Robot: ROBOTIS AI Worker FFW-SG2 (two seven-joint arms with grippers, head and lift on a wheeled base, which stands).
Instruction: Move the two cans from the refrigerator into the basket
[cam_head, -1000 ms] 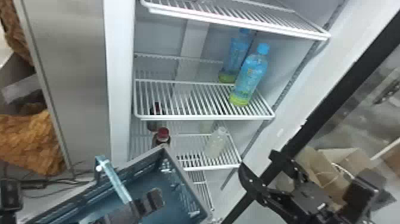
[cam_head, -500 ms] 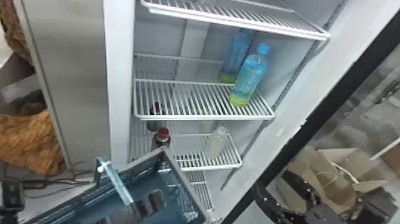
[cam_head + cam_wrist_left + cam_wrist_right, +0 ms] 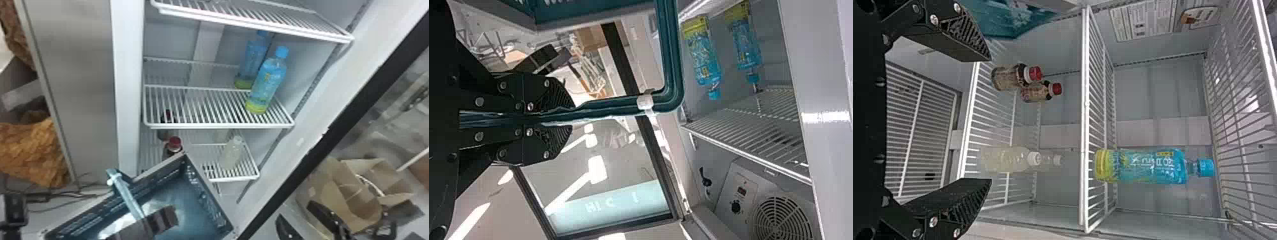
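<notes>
Left pincer (image 3: pixel 571 117): pinching the basket handle (image 3: pixel 669 50), which looks stiff enough to carry by
Right pincer (image 3: pixel 990 120): spread wide, nothing in it, facing the shelves
Basket (image 3: pixel 204 194): near side, towards the left
Drinks: bottles, from where I stand; blue-capped pair (image 3: pixel 266 84) right on the middle shelf (image 3: pixel 220 125), red-capped pair (image 3: pixel 1008 77) lower left, pale pair (image 3: pixel 1003 159) lower right
Handling: probably weighty, slick, slightly soft; best clasped gently round the middle
</notes>
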